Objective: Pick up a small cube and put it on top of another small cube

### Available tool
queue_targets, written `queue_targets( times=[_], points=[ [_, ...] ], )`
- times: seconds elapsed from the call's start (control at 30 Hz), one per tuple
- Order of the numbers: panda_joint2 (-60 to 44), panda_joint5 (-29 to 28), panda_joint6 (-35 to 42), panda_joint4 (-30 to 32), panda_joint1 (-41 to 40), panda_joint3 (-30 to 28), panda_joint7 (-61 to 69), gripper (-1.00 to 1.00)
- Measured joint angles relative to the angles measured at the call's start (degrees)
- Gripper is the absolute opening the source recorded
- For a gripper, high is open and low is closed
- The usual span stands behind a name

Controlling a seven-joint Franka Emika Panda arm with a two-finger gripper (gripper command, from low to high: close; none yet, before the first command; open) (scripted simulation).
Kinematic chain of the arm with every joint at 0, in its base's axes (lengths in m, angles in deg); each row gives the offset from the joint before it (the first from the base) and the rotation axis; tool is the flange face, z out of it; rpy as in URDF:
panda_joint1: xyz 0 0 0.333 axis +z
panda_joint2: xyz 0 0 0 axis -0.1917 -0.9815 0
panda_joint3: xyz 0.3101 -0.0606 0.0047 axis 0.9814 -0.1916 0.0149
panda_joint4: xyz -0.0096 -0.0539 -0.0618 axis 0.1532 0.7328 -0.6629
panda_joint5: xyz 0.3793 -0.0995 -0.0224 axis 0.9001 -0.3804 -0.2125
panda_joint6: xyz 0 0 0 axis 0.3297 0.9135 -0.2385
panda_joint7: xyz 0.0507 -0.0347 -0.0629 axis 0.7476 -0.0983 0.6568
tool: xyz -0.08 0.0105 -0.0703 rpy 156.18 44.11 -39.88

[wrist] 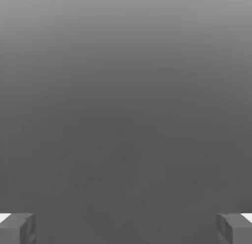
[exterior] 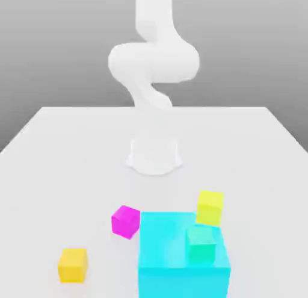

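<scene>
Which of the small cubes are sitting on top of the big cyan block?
The small teal-green and lime-yellow cubes: they rest on the big cyan block, while the magenta-pink and orange-yellow cubes do not.

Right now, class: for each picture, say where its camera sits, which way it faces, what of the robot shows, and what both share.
Exterior view: off the arm, looking across the white table at the robot; white arm, cubes and cyan block in front.
Hand view: on the hand, facing blank grey; two fingertips wide apart.
Shared: no object appears in both.
</scene>
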Motion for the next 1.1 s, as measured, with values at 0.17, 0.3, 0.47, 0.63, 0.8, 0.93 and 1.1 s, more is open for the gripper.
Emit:
queue_targets(
  times=[0.17, 0.3, 0.47, 0.63, 0.8, 0.93, 1.1],
  points=[
    [-5.05, 1.87, -4.32, 5.0, -4.33, 2.75, -11.95, 0.0],
    [-8.94, 3.24, -7.64, 8.87, -7.59, 5.0, -21.26, 0.0],
    [-13.8, 4.66, -11.77, 13.69, -11.49, 7.82, -33.12, 0.0],
    [-18.65, 5.98, -15.92, 18.51, -15.38, 10.74, -45.07, 0.0],
    [-23.52, 7.23, -20.07, 23.33, -19.36, 13.82, -57.08, 0.0],
    [-27.48, 7.86, -23.42, 27.19, -22.32, 16.02, -66.97, 0.0],
    [-32.5, 8.05, -27.65, 32.04, -25.68, 18.25, -79.76, 0.0]
  ],
)
